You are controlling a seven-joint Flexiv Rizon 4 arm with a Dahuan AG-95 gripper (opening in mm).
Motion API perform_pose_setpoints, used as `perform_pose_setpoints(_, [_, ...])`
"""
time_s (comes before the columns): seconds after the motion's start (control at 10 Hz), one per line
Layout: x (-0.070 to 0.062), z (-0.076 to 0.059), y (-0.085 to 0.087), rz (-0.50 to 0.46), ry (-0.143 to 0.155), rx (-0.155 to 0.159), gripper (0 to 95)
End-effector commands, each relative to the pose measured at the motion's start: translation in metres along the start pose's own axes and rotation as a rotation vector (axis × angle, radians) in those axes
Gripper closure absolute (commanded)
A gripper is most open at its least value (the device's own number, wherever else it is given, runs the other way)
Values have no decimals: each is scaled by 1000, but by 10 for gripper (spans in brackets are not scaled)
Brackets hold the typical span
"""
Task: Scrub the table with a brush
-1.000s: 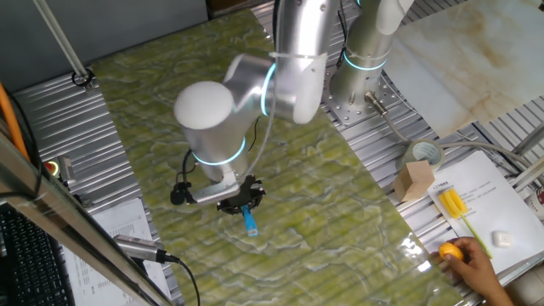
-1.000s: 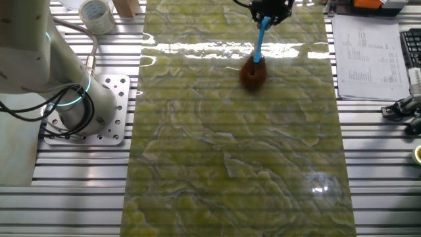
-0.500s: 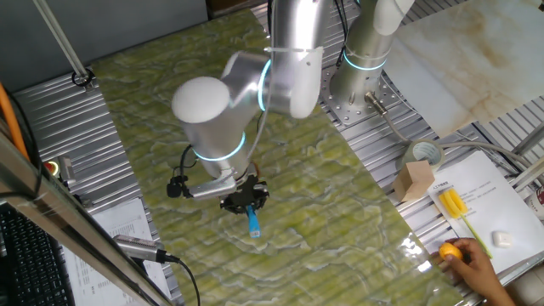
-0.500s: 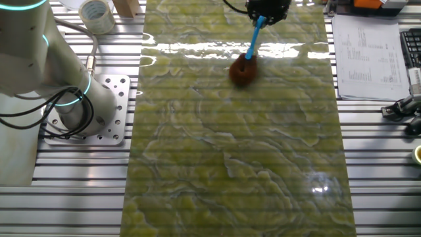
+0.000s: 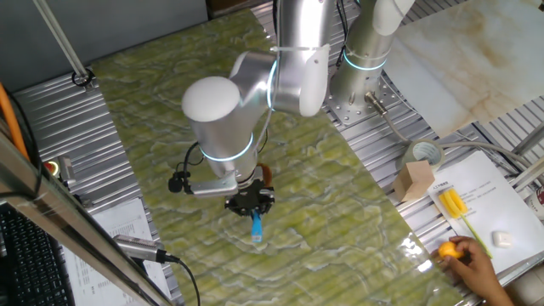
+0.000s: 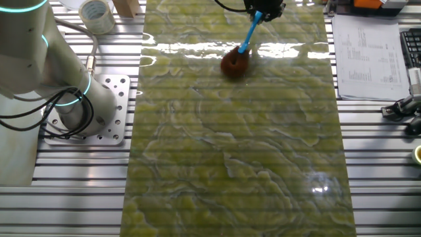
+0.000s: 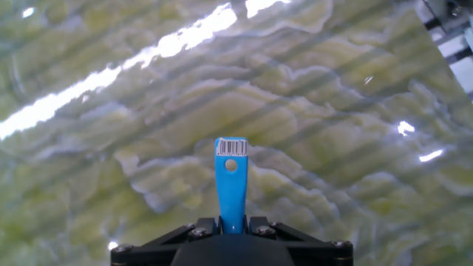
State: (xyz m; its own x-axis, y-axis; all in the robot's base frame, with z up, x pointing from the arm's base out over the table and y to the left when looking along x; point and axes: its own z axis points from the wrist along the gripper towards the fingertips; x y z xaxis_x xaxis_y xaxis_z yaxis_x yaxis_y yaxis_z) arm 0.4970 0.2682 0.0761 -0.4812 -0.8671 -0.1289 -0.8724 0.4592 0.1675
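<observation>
Fingers: the two-finger gripper (image 7: 231, 225) is being kept closed on the small light-blue-handled, reddish-brown-bristled brush (image 6: 238, 56).
Change: the tuft is being dragged leftward across the glossy yellow-green marbled bench (image 6: 237, 164).
Meaning: scrubbing is being continued.

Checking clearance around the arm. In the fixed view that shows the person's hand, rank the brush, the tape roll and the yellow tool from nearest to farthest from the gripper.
1. brush: held in the gripper.
2. tape roll: off to the right, beside the table.
3. yellow tool: farther right, on the paper.
</observation>
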Motion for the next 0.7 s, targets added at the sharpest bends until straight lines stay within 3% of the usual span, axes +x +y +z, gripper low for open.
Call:
perform_pose_setpoints(0.1, [-1, -1, 2, 97, -26, -13, 950])
perform_pose_setpoints(0.3, [-1, -1, 2, 80, -22, -6, 950])
perform_pose_setpoints(0.4, [0, -2, 1, 46, -5, 4, 950])
perform_pose_setpoints(0.5, [1, -2, 0, 26, 20, 20, 950])
perform_pose_setpoints(0.6, [4, -4, -2, -11, 65, 54, 950])
perform_pose_setpoints(0.7, [8, -8, -6, -47, 82, 65, 950])
